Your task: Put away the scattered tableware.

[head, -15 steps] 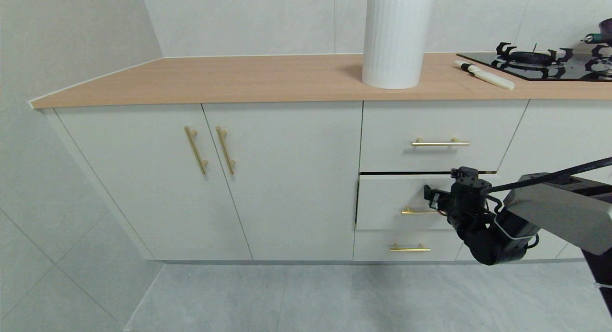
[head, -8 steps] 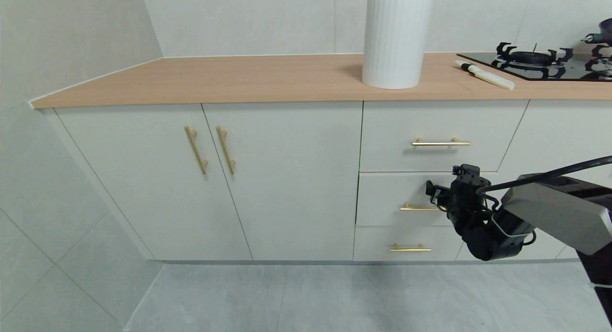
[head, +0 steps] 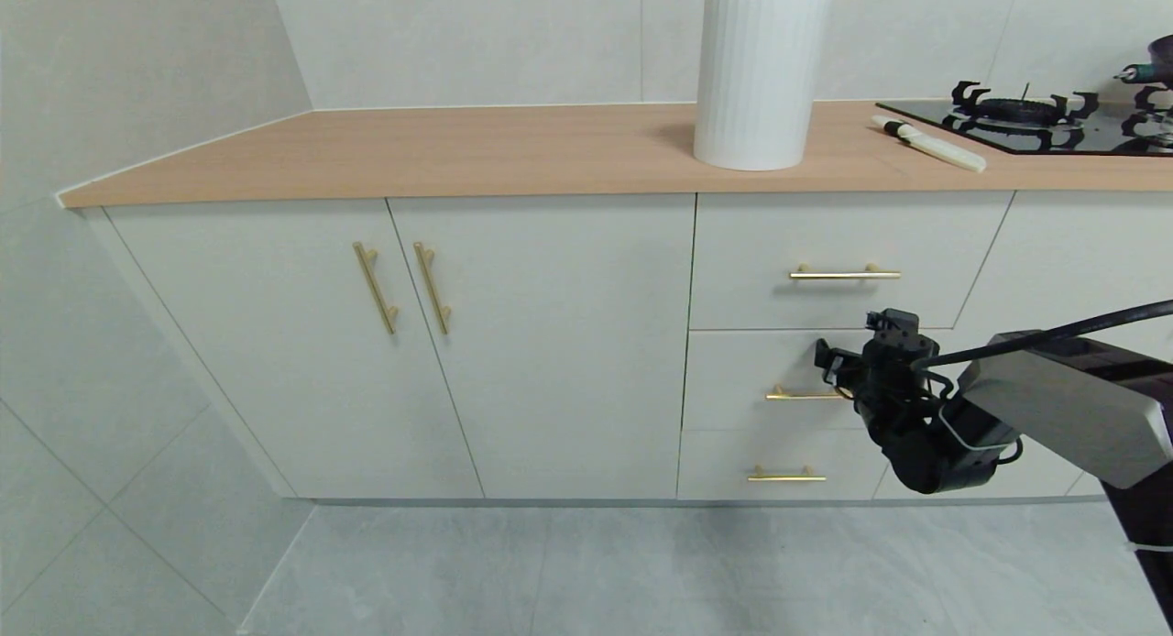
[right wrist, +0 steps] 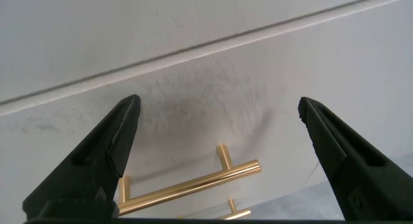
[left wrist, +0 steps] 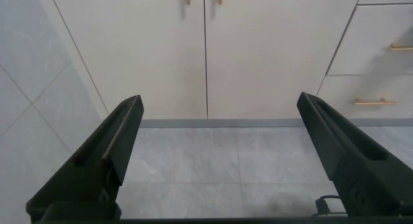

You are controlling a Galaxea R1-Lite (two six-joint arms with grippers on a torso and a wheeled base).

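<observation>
At mid drawer front: right tool (head: 829, 368) (right wrist: 217, 106), fingers spread wide, nothing btwn them; tips close to the panel, can't tell if touching.
Mid drawer (head: 747, 366): shut, flush w/ the fronts above & below.
Mid handle (head: 799, 396) (right wrist: 193, 185): gold bar, just beside right tool's tips, not btwn the fingers.
Bottom handle (head: 785, 476): gold bar, below right tool.
Top handle (head: 844, 273): above right tool, well apart.
Cream utensil (head: 927, 143): knife-like shape, lies flat on bench (head: 458, 150), well above right tool & a bit to its right, near hob edge.
Hob (head: 1035, 127): black, w/ burner grates, just beyond the utensil.
White ribbed cylinder (head: 761, 77): upright on bench, above right tool, left of the utensil.
Left tool (left wrist: 219, 101): fingers spread, holding nothing; hangs low over floor tiles (left wrist: 213, 166).
Cupboard doors (left wrist: 206, 56) (head: 412, 343): shut, straight ahead of left tool; well to right tool's left.
</observation>
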